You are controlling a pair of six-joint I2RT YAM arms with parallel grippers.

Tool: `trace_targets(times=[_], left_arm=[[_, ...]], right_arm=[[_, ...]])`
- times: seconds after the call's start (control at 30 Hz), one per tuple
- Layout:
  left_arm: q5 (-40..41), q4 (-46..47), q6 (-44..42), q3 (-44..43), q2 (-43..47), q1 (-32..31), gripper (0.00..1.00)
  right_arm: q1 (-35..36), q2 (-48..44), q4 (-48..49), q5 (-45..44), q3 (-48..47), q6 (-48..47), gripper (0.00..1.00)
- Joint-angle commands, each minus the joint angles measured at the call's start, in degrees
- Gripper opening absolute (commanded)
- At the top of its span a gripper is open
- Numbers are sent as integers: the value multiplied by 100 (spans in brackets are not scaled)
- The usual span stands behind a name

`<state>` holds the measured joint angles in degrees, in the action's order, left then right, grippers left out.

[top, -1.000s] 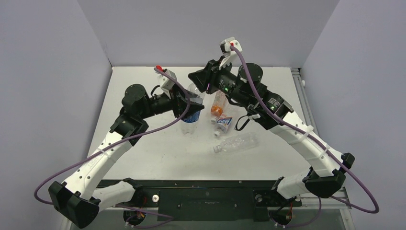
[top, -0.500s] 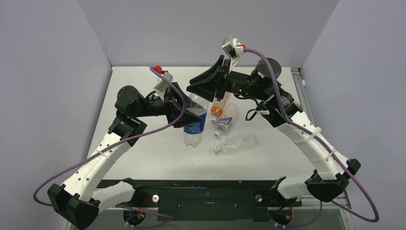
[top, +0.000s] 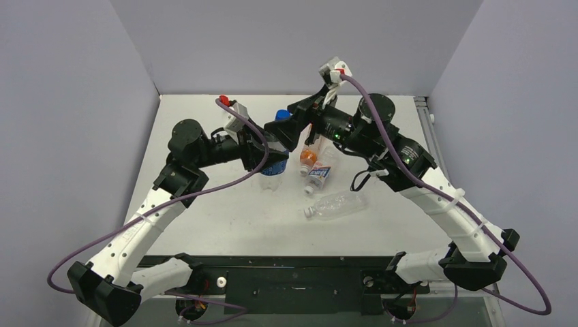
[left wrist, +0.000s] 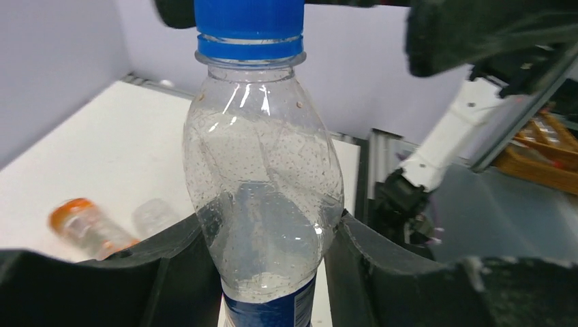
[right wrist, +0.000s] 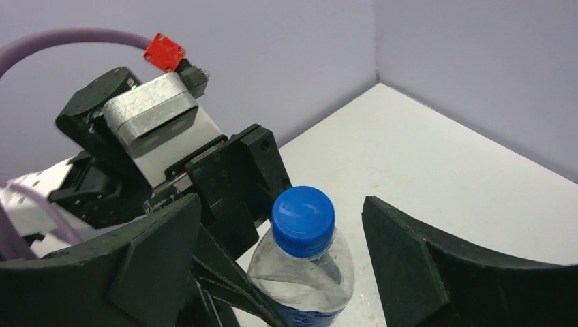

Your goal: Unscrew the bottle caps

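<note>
You have a white table (top: 204, 225) with both arms reaching in over its far half and meeting near the middle.

Your left gripper (left wrist: 269, 266) is clamped on the body of the Pepsi bottle (left wrist: 262, 204). One finger presses each side of the clear part just above the blue label, and the bottle stands upright in that grip, in the air above the table.

Your right gripper (right wrist: 281, 204) sits at the bottle's top with its jaws spread wide. It has hold of nothing. One finger stands off each side of the neck, with a clear gap to both.

Three more bottles lie on their sides to the right of the Pepsi one:
- The plain bottle (top: 339, 203) is nearest you, its neck pointing left.
- The short bottle (top: 320, 174) lies just behind it.
- The orange bottle (top: 308, 158) lies right beside the short one and next to the Pepsi bottle.

The blue cap (right wrist: 302, 220) is seated on the Pepsi bottle's neck, between the open right fingers and touching neither. The plain bottle's pale cap (top: 309, 212) is on its neck. The other two bottles have white caps on.
</note>
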<state>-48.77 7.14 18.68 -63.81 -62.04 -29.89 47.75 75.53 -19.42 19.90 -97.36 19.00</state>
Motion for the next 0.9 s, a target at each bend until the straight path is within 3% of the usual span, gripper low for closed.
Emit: trace_targets(times=[0.0,0.2,0.57,0.87], left_arm=[[1141,-375,-1235,-181,59,7,0],[1605,-376,-1592,-11,180,-63,0],[1577,-354,-1480,34,219,-135,0],[1469,-329,-1374,53,211,-199,0]], right_arm=[[605,88,-236,-2724,-338,-40,83],[865,719,-977,-3612,-1179,121,71],[896,887,-861,-3620,-1241,205,50],[894,904,-674,-3504,-1246,182,27]])
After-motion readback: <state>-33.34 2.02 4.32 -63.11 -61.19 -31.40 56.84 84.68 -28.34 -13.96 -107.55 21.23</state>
